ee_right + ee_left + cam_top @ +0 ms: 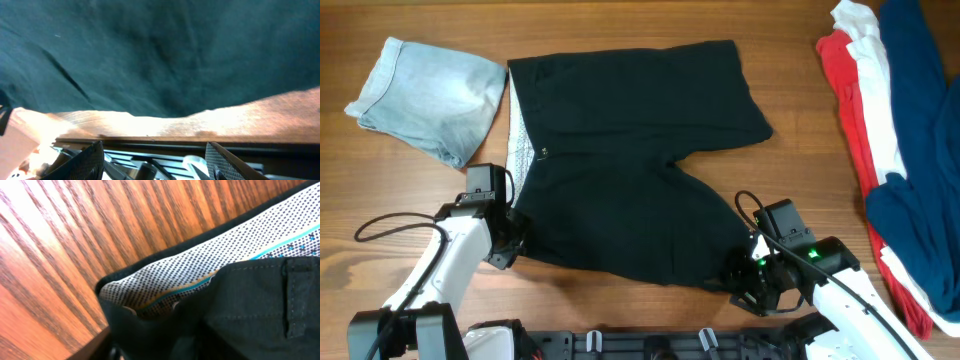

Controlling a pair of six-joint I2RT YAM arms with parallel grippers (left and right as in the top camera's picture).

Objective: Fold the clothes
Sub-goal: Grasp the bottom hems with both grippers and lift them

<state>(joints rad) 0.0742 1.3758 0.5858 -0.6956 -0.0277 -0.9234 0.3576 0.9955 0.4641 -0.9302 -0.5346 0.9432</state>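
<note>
The black shorts (620,150) lie flat on the table, waistband to the left and two legs to the right. The pale speckled inner waistband (523,150) shows at the left edge and crosses the left wrist view (200,265). My left gripper (510,245) is at the near waistband corner. Black fabric (240,310) covers its jaws, so its state is hidden. My right gripper (745,287) is open and empty just beyond the near leg's hem (165,107), short of the table's front edge.
Light-blue denim shorts (425,95) lie folded at the far left. A pile of red, white and navy clothes (885,150) lies along the right side. A black rail (165,150) runs below the table's front edge.
</note>
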